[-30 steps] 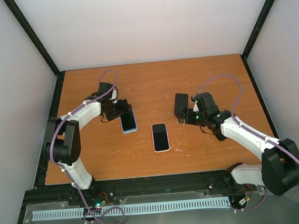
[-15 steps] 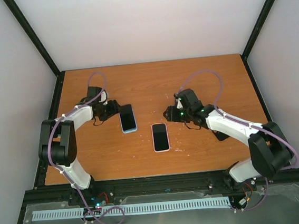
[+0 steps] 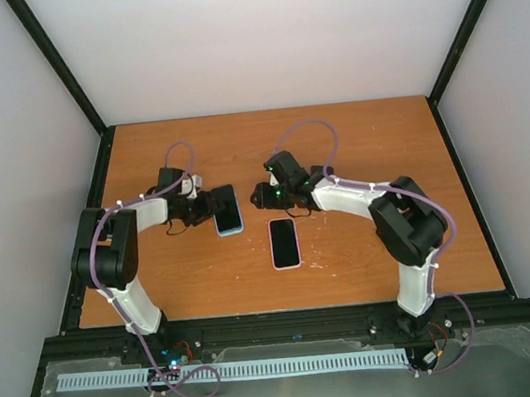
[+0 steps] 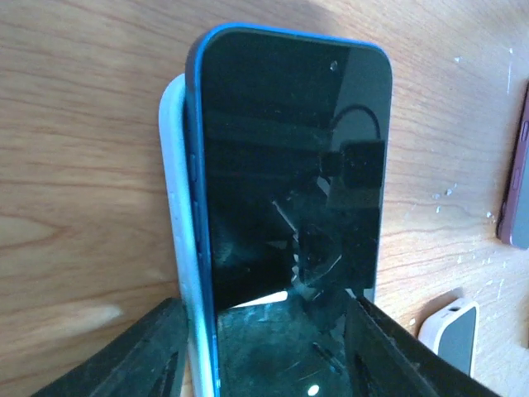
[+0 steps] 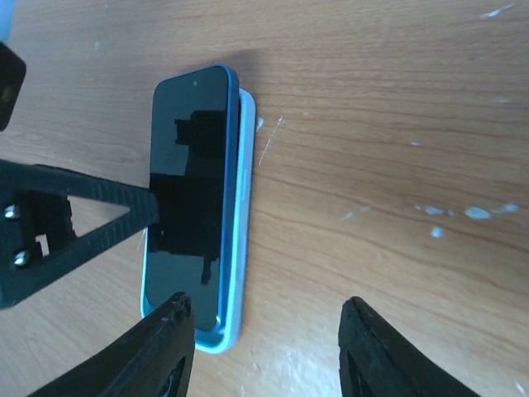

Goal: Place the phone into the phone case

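Observation:
The phone (image 3: pixel 227 209), black screen with a blue rim, lies on the pale blue phone case (image 5: pixel 242 207), shifted off it so the case sticks out along one side and one end. In the left wrist view the phone (image 4: pixel 289 165) lies between my left gripper's (image 4: pixel 264 364) spread fingers, and the case (image 4: pixel 173 207) shows beside it. The left gripper (image 3: pixel 206 207) sits at the phone's left edge; one finger (image 5: pixel 91 223) reaches that edge. My right gripper (image 3: pixel 261 197) is open and empty, just right of the phone, hovering over bare table.
A second phone with a pinkish-white rim (image 3: pixel 285 242) lies screen up on the orange table (image 3: pixel 363 142), just right of and nearer than the blue one. Black frame posts and pale walls stand around the table. The right arm's cable loops above its wrist.
My right arm has swung left across the table to the blue phone. My left gripper has shifted slightly beside the phone. Both phones lie where they were.

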You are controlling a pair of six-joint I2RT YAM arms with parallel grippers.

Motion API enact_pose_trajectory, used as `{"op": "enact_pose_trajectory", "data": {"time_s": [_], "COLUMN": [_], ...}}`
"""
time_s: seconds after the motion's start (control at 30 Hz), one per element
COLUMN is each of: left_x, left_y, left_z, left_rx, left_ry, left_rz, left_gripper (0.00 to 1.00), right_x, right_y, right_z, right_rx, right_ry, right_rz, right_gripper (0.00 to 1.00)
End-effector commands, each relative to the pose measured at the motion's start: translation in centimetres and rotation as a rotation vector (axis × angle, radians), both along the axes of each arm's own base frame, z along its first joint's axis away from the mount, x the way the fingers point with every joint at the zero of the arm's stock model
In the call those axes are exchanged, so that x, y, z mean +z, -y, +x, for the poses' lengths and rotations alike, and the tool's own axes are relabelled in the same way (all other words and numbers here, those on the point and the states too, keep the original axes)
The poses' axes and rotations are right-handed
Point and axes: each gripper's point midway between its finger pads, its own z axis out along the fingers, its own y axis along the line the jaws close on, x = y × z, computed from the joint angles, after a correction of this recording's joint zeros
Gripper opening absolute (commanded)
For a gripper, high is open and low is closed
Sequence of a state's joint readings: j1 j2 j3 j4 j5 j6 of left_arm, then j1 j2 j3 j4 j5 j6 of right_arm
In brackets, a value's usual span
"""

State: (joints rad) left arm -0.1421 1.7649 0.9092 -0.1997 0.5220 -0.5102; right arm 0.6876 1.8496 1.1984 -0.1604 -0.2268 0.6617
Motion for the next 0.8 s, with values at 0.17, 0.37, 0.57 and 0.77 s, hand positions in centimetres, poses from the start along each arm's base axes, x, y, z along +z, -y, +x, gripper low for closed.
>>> {"op": "enact_pose_trajectory", "data": {"time_s": [0.17,0.37,0.57,0.77], "left_x": [2.3,2.3,1.1,0.4], "left_y": [2.2,-1.0,-1.6,-0.8], "left_z": [-0.1,0.2,-0.2,-0.8], "left_rx": [-0.063,0.062,0.072,0.035], "left_ry": [0.073,0.069,0.034,0.016], "left_rz": [-0.157,-0.113,-0.138,-0.179], "left_gripper": [0.46,0.48,0.47,0.46], "right_x": [-2.9,-5.2,-7.7,-7.8], "right_y": [-4.1,-5.6,-6.6,-8.4], "right_z": [1.3,2.1,2.2,0.7], "right_rx": [0.067,0.107,0.134,0.179], "right_ry": [-0.030,-0.045,-0.095,-0.155], "right_rz": [0.019,-0.027,-0.031,0.072], "right_gripper": [0.47,0.47,0.48,0.48]}}
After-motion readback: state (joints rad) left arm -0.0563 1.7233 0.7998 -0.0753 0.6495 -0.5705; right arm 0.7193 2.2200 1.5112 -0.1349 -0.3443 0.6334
